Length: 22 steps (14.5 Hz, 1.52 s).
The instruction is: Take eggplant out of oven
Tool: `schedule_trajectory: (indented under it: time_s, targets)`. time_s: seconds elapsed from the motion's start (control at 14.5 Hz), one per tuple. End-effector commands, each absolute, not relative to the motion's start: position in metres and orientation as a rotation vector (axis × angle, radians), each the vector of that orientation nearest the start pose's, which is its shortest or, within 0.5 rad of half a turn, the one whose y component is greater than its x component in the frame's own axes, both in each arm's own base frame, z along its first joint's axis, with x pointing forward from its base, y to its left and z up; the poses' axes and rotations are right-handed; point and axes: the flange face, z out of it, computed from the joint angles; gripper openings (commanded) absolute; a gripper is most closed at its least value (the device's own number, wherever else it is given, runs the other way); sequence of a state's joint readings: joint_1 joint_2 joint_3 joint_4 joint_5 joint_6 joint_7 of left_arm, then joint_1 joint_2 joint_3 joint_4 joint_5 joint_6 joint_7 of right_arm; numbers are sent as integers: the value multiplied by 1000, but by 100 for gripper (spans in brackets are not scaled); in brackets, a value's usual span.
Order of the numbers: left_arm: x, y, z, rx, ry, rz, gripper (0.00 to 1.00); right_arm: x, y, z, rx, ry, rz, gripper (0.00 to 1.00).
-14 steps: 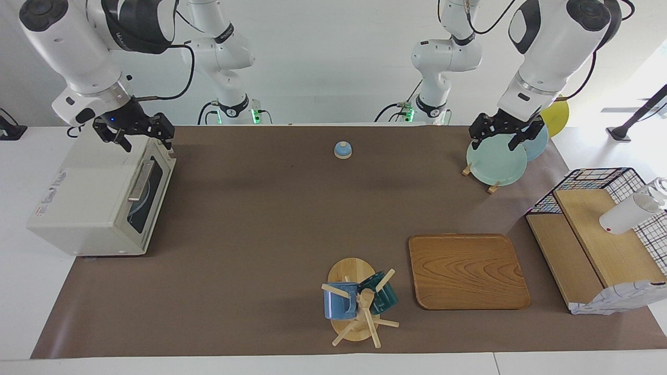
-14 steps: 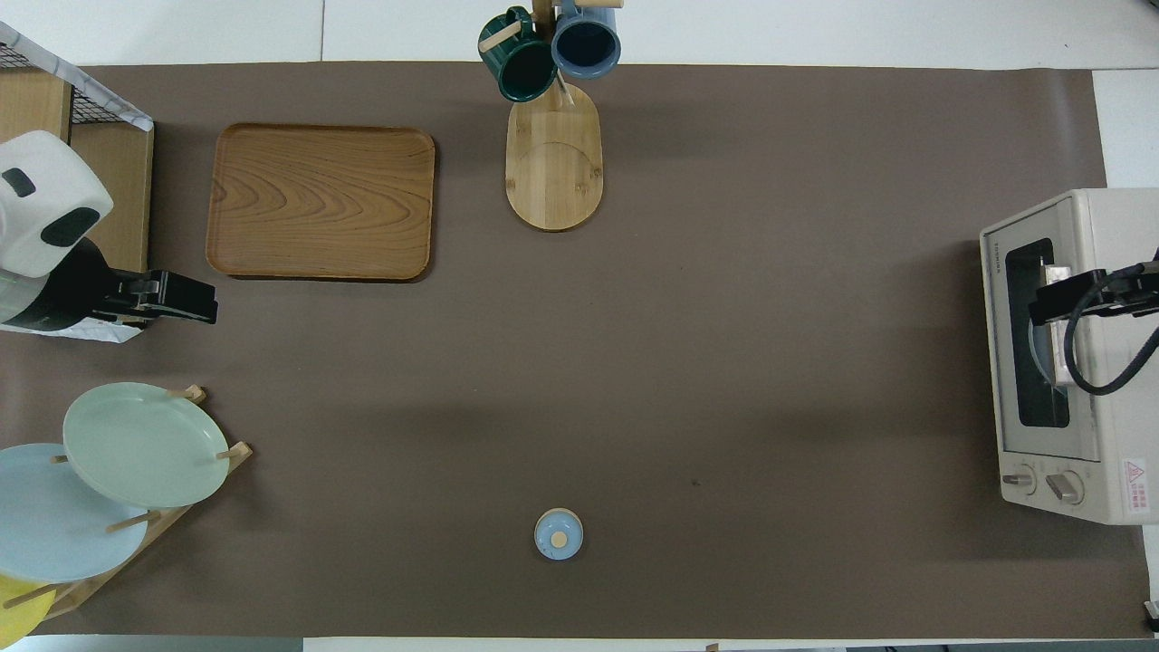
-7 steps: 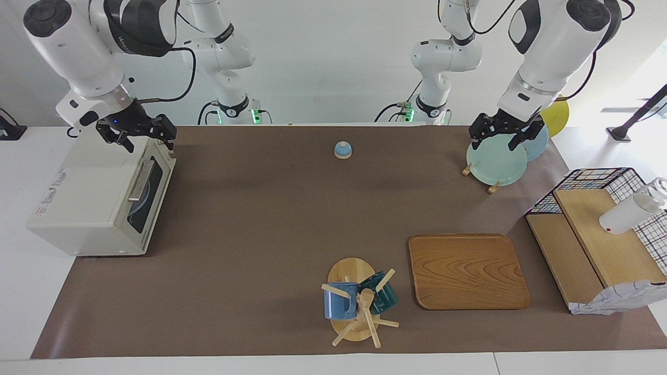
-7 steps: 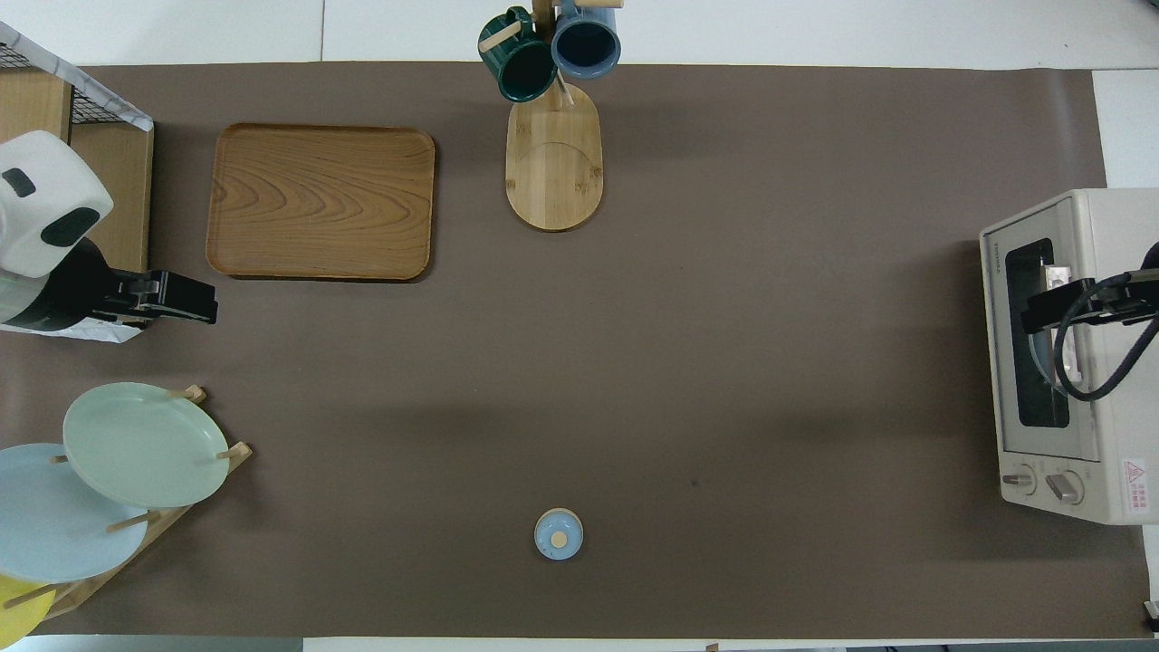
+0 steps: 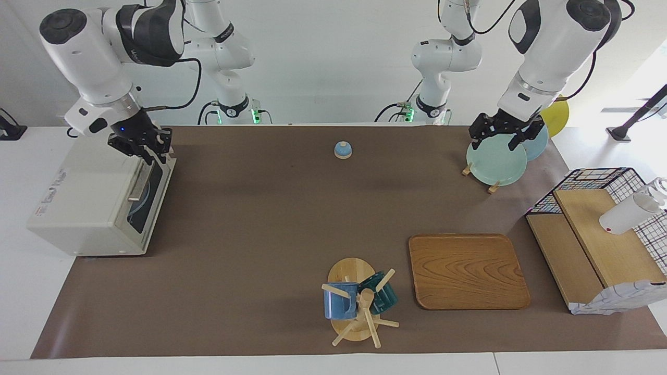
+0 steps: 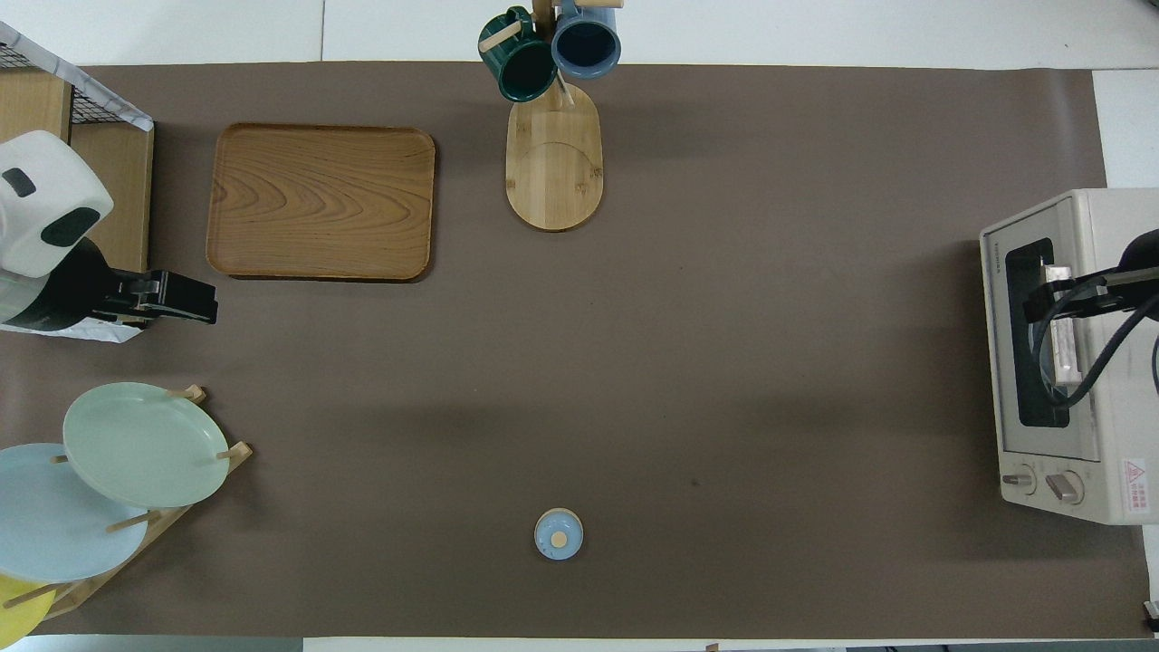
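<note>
Fingers of the right tool (image 5: pixel 147 149) look drawn together at the metal bar handle (image 5: pixel 137 183) on the oven (image 5: pixel 83 203), a boxy cream-white toaster oven whose dark glass door is shut. No eggplant shows. Beside the pale green plate (image 5: pixel 496 164), the waiting left tool (image 5: pixel 504 136) hangs spread.

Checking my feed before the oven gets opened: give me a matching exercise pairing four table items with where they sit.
1 cream-white toaster oven
2 rectangular wooden tray
3 small round blue lid
4 pale green plate

A standing on edge, left arm's end
B right arm's end
C beside wooden mug tree
D mid-table, near the robots

Pairs: 1-B, 2-C, 3-D, 4-A
</note>
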<state>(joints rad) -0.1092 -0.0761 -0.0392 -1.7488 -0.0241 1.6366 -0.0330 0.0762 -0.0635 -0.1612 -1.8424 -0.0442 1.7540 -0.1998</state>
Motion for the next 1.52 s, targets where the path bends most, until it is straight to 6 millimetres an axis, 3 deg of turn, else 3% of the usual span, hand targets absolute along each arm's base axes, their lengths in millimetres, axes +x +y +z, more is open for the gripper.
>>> schedule_trajectory:
  time_s: [0.0, 0.21, 0.9, 1.17, 1.45]
  targets:
    - [527, -79, 590, -3166, 180, 70, 100, 535, -62, 514, -3198, -146, 44, 0]
    - [527, -79, 591, -3166, 180, 67, 100, 533, -70, 500, -3283, -137, 93, 0]
    - [527, -79, 591, -3166, 180, 70, 100, 517, -107, 470, -3321, -92, 202, 0]
    - [527, -79, 590, -3166, 180, 70, 100, 513, -112, 460, -3313, -174, 212, 0]
    - [527, -79, 591, -3166, 180, 67, 100, 517, -104, 451, -3312, -214, 151, 0]
